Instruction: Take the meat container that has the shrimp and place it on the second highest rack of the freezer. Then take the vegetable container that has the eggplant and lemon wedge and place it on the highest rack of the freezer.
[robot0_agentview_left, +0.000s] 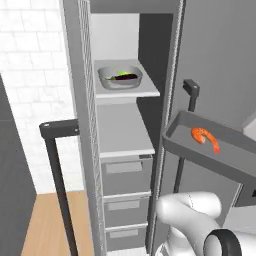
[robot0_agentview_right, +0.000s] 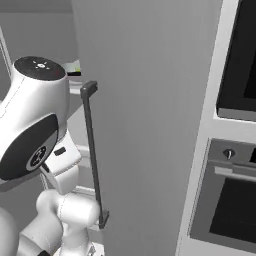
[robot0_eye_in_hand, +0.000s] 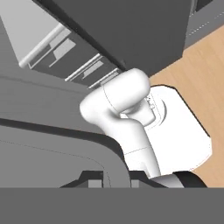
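The meat container (robot0_agentview_left: 212, 145), a shallow dark-grey tray, hangs in the air to the right of the open freezer (robot0_agentview_left: 125, 125), level with its lower white shelf (robot0_agentview_left: 125, 134). The orange shrimp (robot0_agentview_left: 205, 137) lies in it. In the hand view the tray's wall and rim (robot0_eye_in_hand: 48, 153) run down to my gripper (robot0_eye_in_hand: 114, 179), which is shut on the tray's edge. The vegetable container (robot0_agentview_left: 120, 76), a pale bowl holding the eggplant (robot0_agentview_left: 127, 77) and the lemon wedge (robot0_agentview_left: 122, 73), sits on the highest rack (robot0_agentview_left: 145, 91).
The closed door (robot0_agentview_left: 215, 60) beside the freezer stands right behind the tray, its dark bar handle (robot0_agentview_right: 92, 150) close by. Grey drawers (robot0_agentview_left: 125, 175) fill the freezer's lower part. Another dark handle (robot0_agentview_left: 57, 165) stands at left. A black-glass oven (robot0_agentview_right: 235, 200) is at right.
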